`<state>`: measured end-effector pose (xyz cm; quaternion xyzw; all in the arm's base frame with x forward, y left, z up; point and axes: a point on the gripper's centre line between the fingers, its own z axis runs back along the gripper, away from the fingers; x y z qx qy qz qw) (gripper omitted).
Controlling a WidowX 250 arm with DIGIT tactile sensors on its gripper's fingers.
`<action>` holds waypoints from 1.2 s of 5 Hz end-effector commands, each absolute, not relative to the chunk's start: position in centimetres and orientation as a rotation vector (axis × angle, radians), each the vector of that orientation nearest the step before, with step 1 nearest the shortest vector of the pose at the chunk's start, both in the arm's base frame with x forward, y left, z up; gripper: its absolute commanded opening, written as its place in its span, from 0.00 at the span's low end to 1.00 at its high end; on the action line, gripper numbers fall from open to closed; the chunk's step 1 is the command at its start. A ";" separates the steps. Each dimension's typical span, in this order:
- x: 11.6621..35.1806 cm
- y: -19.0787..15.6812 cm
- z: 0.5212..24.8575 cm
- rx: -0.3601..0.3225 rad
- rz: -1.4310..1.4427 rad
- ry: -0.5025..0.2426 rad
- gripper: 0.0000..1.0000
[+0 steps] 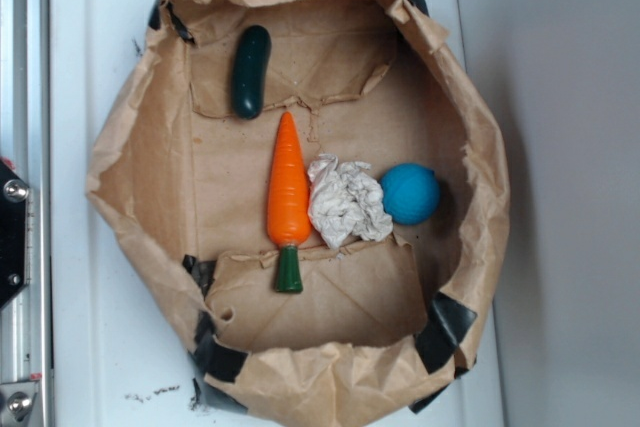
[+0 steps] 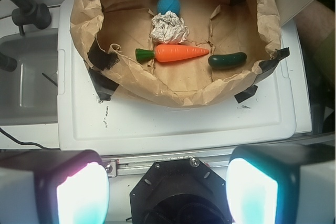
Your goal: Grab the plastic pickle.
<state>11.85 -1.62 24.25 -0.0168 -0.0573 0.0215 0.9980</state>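
The plastic pickle (image 1: 250, 71) is a small dark green glossy oblong lying in the upper left of the brown paper bag (image 1: 460, 117). In the wrist view the pickle (image 2: 227, 60) lies at the right end of the row of toys, far ahead of me. My gripper (image 2: 167, 190) hangs well back over the base, outside the bag, with both fingers (image 2: 81, 192) spread wide and nothing between them. The gripper itself does not show in the exterior view.
An orange carrot (image 1: 287, 190) with a green stem lies mid-bag, a crumpled white paper (image 1: 346, 201) and a blue ball (image 1: 410, 193) to its right. The bag sits on a white lid (image 2: 173, 124). A black mount (image 1: 10, 232) is at the left edge.
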 end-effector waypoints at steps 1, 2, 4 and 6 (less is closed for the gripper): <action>11.8 -1.6 24.3 -0.034 0.043 -0.115 1.00; 16.9 -2.5 24.3 -0.007 0.112 -0.204 1.00; 23.0 1.3 20.9 -0.037 0.450 -0.187 1.00; 23.6 3.2 19.1 0.087 0.688 -0.150 1.00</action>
